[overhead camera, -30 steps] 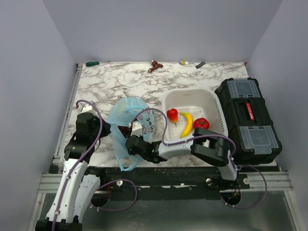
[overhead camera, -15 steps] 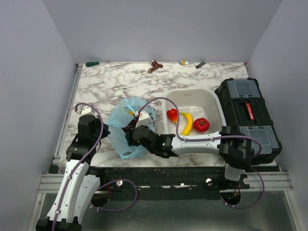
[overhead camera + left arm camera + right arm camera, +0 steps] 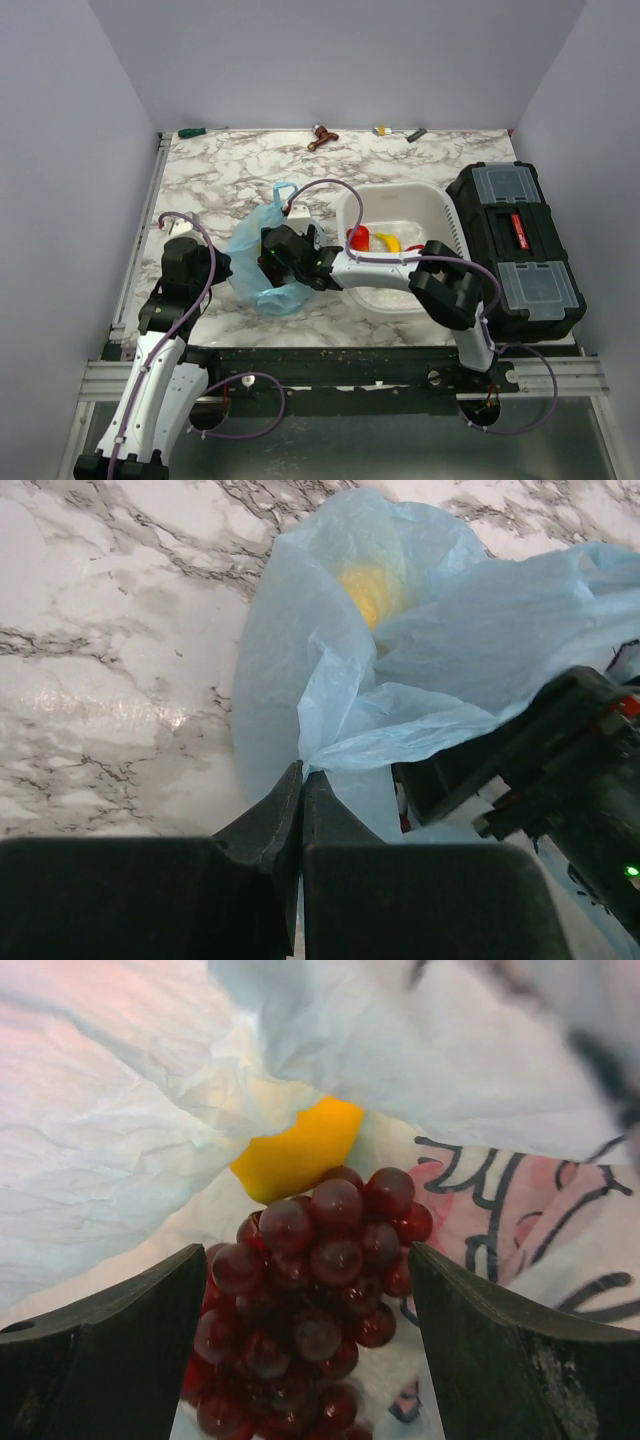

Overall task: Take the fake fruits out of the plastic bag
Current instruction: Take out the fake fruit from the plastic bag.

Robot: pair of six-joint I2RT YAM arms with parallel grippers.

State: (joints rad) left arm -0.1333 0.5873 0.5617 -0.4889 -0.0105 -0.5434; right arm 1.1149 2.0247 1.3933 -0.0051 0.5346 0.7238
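Left tool [image 3: 302, 782]: jaws fully closed, pinching a gathered fold of the plastic bag [image 3: 420, 670] at the bag's near-left edge. Film bunches right at the tips and fans up and away from them. In the top view the left tool [image 3: 222, 267] sits at the bag's left side, and the plastic bag [image 3: 262, 285] lies on the marble worktop [image 3: 230, 170], just left of the white basket [image 3: 440, 205].

Right tool [image 3: 308, 1260]: jaws spread wide, nothing clamped. It is pushed into the bag mouth from the right. In the top view the right tool [image 3: 277, 258] is over the middle of the bag. Its dark body shows at lower right of the left wrist view, close beside the pinched fold.

Grape bunch [image 3: 310, 1300]: dark red, inside the bag, lying straight between the two right fingers, filling most of the gap. Can't tell if either finger touches it.

Yellow lemon-like fruit [image 3: 295, 1155]: also inside the bag, touching the far side of the grapes, beyond the fingertips and partly under a fold of film. Through the bag wall it shows as a yellow blur [image 3: 368, 585], well beyond the left tool tips.

Pink cartoon print [image 3: 500, 1220] on the bag wall, right of the grapes.

Banana [image 3: 388, 241]: in the basket, beside a red fruit [image 3: 358, 237], partly hidden by the right arm. Black toolbox [image 3: 515, 245] right of the basket.
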